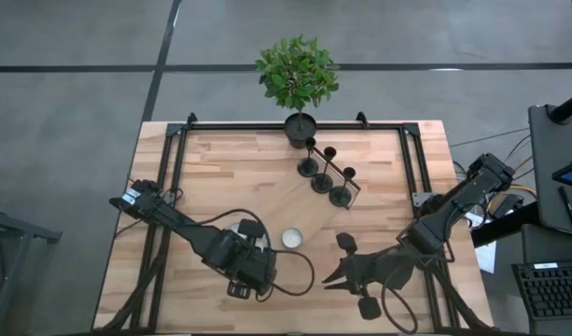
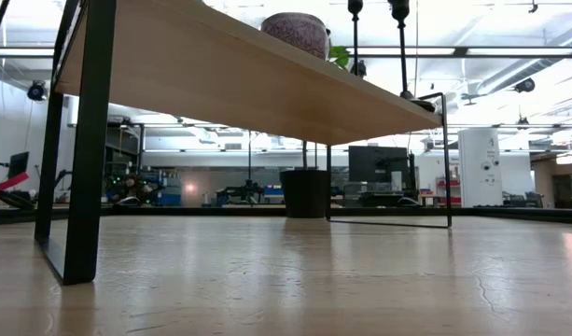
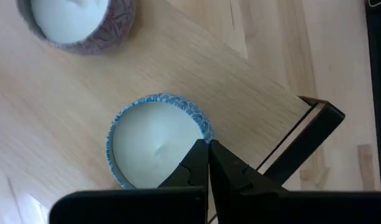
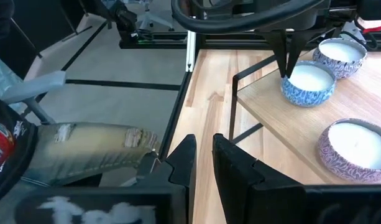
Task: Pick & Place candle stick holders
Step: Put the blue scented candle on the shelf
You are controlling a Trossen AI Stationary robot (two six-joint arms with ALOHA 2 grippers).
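My left claw (image 3: 208,149) pinched shut at blue candle (image 3: 158,140); right claw (image 4: 204,149) slightly ajar, empty; candle stick holders (image 1: 323,173) untouched.

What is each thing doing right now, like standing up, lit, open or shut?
Candle stick holders: all three standing upright, not held.
Blue candle: unlit, sitting flat.
Purple candle: unlit.
Plant: upright in its pot.
Left pincer: shut, tips at the blue candle's rim.
Right pincer: slightly open, empty.
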